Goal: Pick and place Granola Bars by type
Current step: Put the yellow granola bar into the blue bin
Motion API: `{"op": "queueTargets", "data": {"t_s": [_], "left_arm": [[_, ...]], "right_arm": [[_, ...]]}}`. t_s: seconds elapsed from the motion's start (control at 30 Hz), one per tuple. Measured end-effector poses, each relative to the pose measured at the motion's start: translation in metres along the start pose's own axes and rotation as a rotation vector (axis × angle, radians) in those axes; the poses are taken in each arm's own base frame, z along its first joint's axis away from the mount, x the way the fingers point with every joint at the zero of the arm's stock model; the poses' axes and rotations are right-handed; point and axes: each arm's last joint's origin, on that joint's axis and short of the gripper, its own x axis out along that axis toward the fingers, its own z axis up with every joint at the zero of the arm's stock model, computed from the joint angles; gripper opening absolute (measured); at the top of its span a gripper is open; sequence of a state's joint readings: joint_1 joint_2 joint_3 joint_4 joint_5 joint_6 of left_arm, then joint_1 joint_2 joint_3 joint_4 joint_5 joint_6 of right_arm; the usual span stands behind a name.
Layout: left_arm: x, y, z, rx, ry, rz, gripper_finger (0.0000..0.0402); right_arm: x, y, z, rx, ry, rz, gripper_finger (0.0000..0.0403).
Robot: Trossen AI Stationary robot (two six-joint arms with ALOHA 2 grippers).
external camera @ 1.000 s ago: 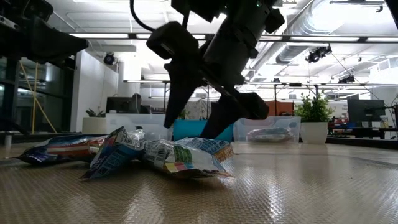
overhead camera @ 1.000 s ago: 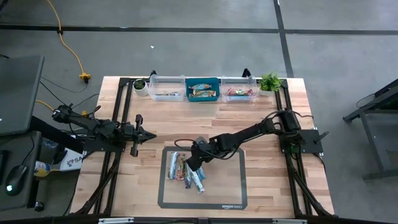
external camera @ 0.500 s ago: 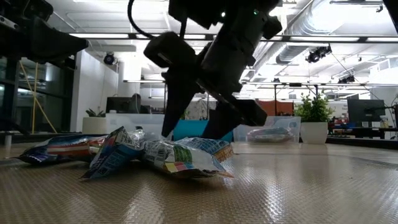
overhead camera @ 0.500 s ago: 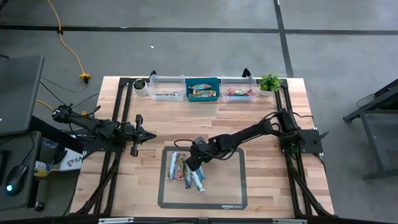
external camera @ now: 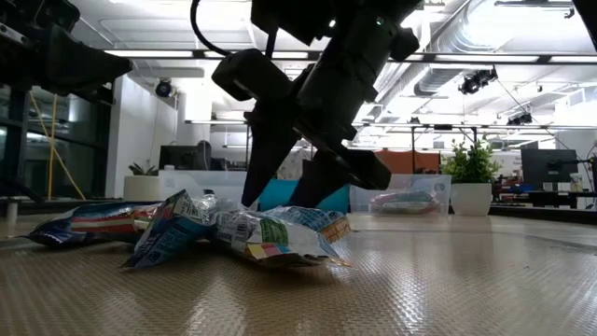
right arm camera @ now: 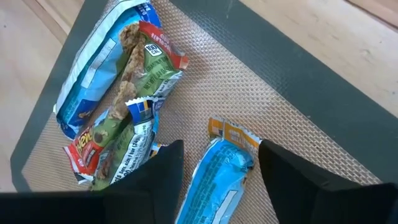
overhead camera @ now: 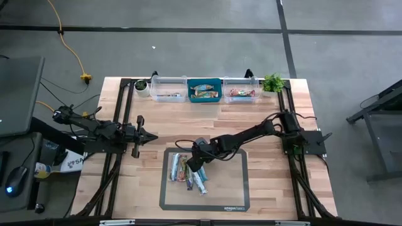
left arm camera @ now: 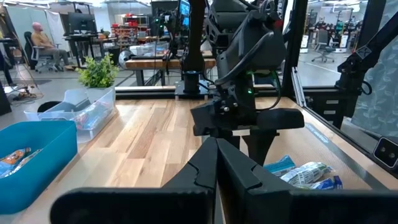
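Several granola bars (overhead camera: 188, 173) in blue, light-blue and red-orange wrappers lie heaped on a dark mat (overhead camera: 229, 185) near the table's front. My right gripper (overhead camera: 191, 164) points steeply down over the heap's far side. It is open, and its fingers stand on either side of a light-blue bar (right arm camera: 214, 177) whose orange end faces away from the gripper. In the low view the right gripper (external camera: 291, 187) reaches down behind the heap (external camera: 233, 233). My left gripper (overhead camera: 148, 136) waits shut and level at the table's left, above the wood. My right gripper comes slanting down from the far right, its fingers (right arm camera: 158, 174) along the two long sides of the light-blue bar, which lies flat on the mat. Whether either finger touches the wrapper I cannot tell.
Along the far edge stand a clear bin (overhead camera: 168, 89), a blue bin (overhead camera: 205, 91) and a second clear bin (overhead camera: 242, 90), each holding bars. A small plant (overhead camera: 142, 85) and another plant (overhead camera: 272, 82) flank them. Bare wood lies between mat and bins.
My right gripper's fingers have drawn closer together over the heap while the hand stayed almost in place. The bars have not moved.
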State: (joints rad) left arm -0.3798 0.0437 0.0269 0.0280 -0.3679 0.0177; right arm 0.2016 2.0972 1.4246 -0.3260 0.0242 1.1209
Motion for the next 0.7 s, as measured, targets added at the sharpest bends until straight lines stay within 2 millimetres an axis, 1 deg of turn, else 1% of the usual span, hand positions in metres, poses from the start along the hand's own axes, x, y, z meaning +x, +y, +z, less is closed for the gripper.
{"op": "queueTargets", "data": {"t_s": [0.3,0.7], "left_arm": [[0.0,0.0,-0.0001,0.0,0.0,0.0,0.0001],[0.0,0.0,-0.0001,0.0,0.0,0.0,0.0001]], "right_arm": [[0.0001,-0.0019,0.0034,0.004,-0.004,-0.004,0.0135],[0.0001,-0.0029,0.0045,-0.012,-0.005,-0.01,0.0087]]}}
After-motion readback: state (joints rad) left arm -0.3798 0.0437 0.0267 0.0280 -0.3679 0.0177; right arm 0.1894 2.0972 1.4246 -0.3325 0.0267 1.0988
